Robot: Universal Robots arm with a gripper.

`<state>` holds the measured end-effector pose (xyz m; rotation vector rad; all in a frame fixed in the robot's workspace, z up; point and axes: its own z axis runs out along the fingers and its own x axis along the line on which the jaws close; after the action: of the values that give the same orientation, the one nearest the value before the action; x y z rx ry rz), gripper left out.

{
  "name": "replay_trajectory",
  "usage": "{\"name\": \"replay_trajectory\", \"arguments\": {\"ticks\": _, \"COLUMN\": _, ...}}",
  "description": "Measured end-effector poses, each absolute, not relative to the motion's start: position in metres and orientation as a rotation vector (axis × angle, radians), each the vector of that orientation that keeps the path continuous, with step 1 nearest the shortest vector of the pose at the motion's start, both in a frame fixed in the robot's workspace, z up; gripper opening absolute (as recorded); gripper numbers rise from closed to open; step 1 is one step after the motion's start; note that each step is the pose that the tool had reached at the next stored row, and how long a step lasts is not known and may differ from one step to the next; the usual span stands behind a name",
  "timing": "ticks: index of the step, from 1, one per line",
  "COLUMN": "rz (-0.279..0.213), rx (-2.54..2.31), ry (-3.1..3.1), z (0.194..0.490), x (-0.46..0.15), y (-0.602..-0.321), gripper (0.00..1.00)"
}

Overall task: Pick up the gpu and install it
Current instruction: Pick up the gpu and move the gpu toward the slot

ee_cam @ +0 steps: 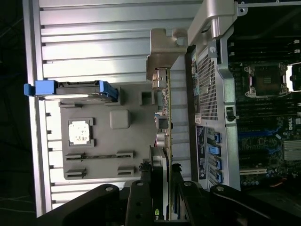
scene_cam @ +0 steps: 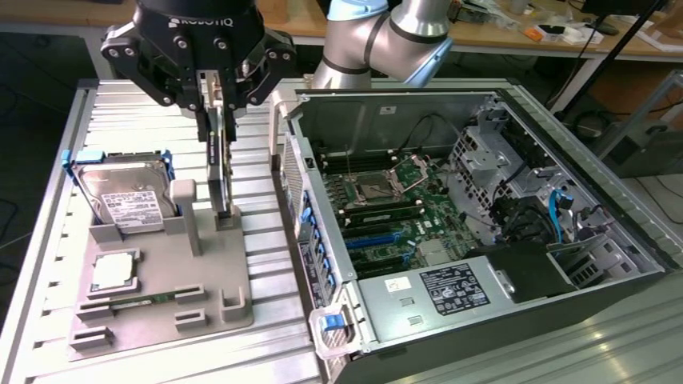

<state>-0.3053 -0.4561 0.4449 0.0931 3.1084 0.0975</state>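
Gpu point(scene_cam: 221, 164) directly beneath tool point(scene_cam: 219, 108), standing on edge, long axis running level, high above the tabletop. Clamped around the card's middle, 1 finger against each face. Silver bracket point(ee_cam: 162, 52) at the far end. Open computer case point(scene_cam: 513, 320) just beside tool, apart from the card.

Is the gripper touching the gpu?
Touching. The wrist view shows the gripper closed against both faces of the upright gpu, with no gap at either side; the exterior view agrees.
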Motion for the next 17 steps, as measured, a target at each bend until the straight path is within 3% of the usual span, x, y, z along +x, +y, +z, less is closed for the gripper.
{"name": "replay_trajectory", "arguments": {"ticks": 17, "rz": 0.098, "rx": 0.093, "ry": 3.108, "z": 0.4513, "x": -0.3053, "y": -0.4561, "gripper": 0.27}}
